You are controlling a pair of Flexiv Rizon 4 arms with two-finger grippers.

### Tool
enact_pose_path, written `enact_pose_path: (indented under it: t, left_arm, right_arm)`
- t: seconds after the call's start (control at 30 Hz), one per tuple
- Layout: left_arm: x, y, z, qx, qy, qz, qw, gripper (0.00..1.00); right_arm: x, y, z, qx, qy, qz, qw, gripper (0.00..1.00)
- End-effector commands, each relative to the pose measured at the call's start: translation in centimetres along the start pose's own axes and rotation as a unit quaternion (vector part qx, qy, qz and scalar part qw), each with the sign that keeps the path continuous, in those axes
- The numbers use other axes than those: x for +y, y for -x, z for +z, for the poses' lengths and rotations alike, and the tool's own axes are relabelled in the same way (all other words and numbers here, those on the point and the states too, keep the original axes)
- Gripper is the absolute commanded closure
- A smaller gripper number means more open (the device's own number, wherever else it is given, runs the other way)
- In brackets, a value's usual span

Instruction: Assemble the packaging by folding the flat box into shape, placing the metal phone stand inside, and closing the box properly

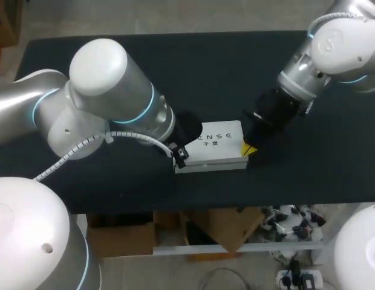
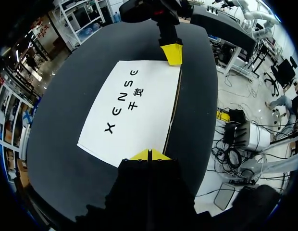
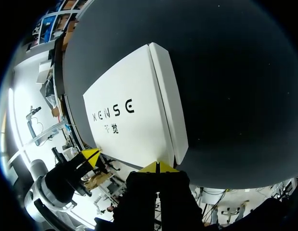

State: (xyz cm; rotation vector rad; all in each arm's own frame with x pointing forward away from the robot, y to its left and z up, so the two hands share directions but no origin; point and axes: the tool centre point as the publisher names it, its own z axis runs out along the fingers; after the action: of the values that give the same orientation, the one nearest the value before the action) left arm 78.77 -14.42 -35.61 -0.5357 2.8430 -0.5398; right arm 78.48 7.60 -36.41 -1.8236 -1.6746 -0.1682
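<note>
Your left gripper (image 2: 149, 155): fingers together, tips at one end of the box (image 1: 216, 146). Right gripper (image 3: 158, 167): fingers together at the opposite end. The box lies lower middle in the head view, folded, lid down. Stand unseen, probably inside. Little looks left.

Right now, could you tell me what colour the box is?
The box is white with black lettering on top; the left wrist view shows it best.
</note>
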Motion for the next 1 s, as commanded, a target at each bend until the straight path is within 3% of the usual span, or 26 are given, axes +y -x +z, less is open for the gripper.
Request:
enact_pose_path:
  t: [0.03,0.7,1.0]
  left_arm:
    - [0.2,-0.1,0.5,-0.001,-0.002,-0.002,1.0,1.0]
    - [0.8,-0.3,1.2,0.002,-0.006,-0.009,1.0,1.0]
    - [0.3,-0.4,-0.4,-0.016,-0.019,-0.004,1.0,1.0]
  right_arm:
    - [0.4,0.4,0.4,0.0,-0.003,0.001,1.0,1.0]
    - [1.2,1.2,1.7,0.001,-0.017,0.014,1.0,1.0]
    - [-0.1,-0.1,-0.2,0.006,0.006,-0.006,1.0,1.0]
